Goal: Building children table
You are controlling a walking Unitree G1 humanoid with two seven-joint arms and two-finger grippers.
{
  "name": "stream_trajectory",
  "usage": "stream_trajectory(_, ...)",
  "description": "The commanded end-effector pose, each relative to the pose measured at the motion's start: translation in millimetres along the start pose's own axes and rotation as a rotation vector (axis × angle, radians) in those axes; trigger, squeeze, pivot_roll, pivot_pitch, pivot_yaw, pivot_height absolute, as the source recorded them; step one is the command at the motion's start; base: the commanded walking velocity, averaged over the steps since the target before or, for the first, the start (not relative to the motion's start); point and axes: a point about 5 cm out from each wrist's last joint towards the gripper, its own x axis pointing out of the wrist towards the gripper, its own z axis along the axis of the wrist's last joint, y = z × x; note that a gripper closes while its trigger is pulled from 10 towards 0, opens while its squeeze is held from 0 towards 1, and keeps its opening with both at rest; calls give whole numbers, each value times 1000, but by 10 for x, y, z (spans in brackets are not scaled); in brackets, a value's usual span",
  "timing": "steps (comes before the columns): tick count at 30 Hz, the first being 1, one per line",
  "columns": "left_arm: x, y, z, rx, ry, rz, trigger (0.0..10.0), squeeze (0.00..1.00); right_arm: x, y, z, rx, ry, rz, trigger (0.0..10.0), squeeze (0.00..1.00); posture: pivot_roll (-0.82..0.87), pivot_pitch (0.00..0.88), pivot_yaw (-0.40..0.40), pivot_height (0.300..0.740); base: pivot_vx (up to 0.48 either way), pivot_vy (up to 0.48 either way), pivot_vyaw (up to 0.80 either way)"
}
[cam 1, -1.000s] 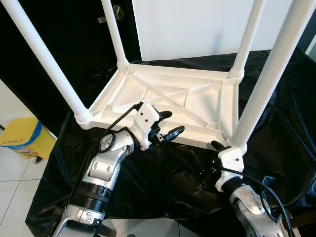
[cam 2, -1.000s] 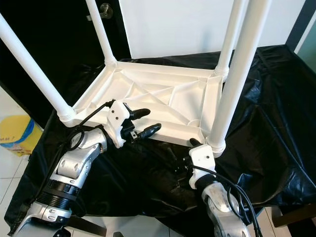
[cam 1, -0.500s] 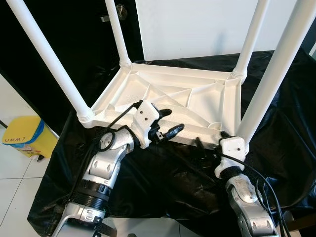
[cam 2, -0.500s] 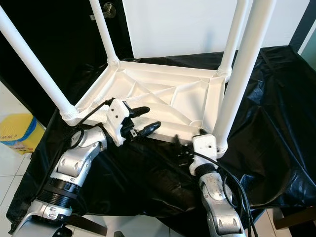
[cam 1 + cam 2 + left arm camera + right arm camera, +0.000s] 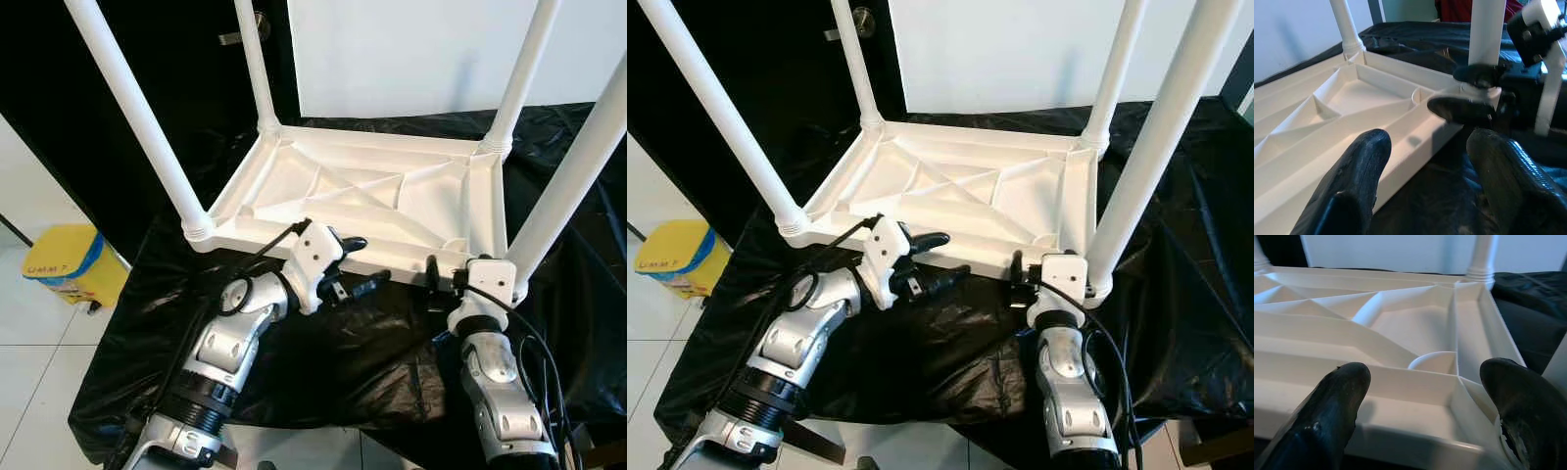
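- On the black sheet (image 5: pixel 549 176), the upturned white table (image 5: pixel 362 201) lies with four legs pointing up.
- Left gripper (image 5: pixel 355 266) spread wide, empty, at its near rim.
- Right gripper (image 5: pixel 1027 279) spread, empty, beside the near right leg (image 5: pixel 1146 147).
- Yellow bin (image 5: pixel 64 266) sits on the floor.

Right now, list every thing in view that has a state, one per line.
Table top: upside down on the black sheet, ribs up.
Table legs: four fitted, pointing up.
Left gripper: open, at the near edge.
Right gripper: open, by the near right corner.
Yellow tub: on the floor.
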Motion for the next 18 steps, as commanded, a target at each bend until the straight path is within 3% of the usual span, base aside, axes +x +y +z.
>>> stream_trajectory(1,-4,-14,11,18,3,3,10000,0,11,-194,-69,-8,28,-94,10000,0,-146,9,77,740,0,0,0)
stream_trajectory(4,-6,-14,6,19,6,2,10000,0,49,-307,-71,-24,26,-128,10000,0,-146,12,76,740,0,0,0)
stream_trajectory(5,-14,-4,5,21,8,7,10000,0,98,-474,-72,-49,24,-170,10000,0,-144,17,76,740,0,0,0)
stream_trajectory(6,-14,-4,5,21,8,7,10000,0,98,-474,-72,-49,24,-170,10000,0,-144,17,76,740,0,0,0)
stream_trajectory(7,-33,17,0,23,13,17,10000,0,144,-668,-63,-73,23,-213,10000,0,-143,22,78,740,0,0,0)
stream_trajectory(8,-33,17,0,23,13,17,10000,0,144,-668,-63,-73,23,-213,10000,0,-143,22,78,740,0,0,0)
stream_trajectory(9,-51,35,-5,24,18,27,10000,0,173,-811,-49,-95,20,-245,10000,0,-142,23,77,740,0,0,0)
stream_trajectory(18,-133,78,-15,17,27,71,10000,0,184,-1231,-36,-164,27,-317,10000,0,-134,38,74,740,0,0,0)
